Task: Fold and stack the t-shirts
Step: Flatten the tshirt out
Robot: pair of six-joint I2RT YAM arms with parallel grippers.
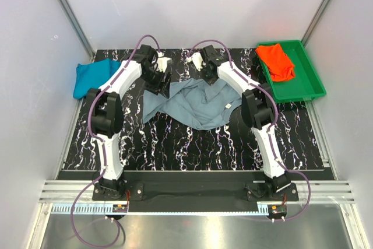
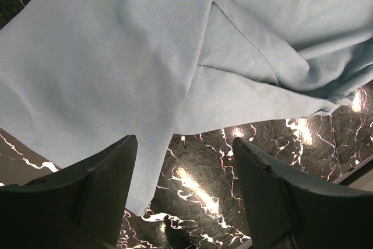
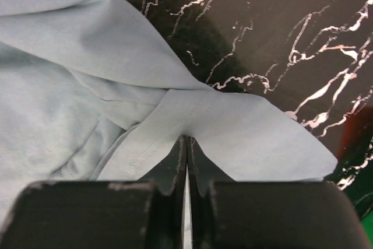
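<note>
The dusty grey-blue t-shirt [image 1: 192,106] lies rumpled in the middle of the black marbled table. My right gripper [image 1: 211,81] is shut and empty just over its far edge, and in the right wrist view the fingertips [image 3: 186,139] have the cloth [image 3: 245,138] beneath them. My left gripper [image 1: 158,81] is open and empty over the shirt's far left edge. In the left wrist view it [image 2: 183,140] stands well above the table with the cloth [image 2: 116,62] ahead and one corner hanging beside the left finger [image 2: 105,185]. The teal-blue t-shirt [image 1: 93,77] lies bunched at the far left. The orange-red t-shirt [image 1: 277,62] lies in the tray.
A green plastic tray [image 1: 309,86] sits at the far right corner of the table. Grey walls with metal rails close in the left, right and back. The arm bases stand on a rail at the near edge.
</note>
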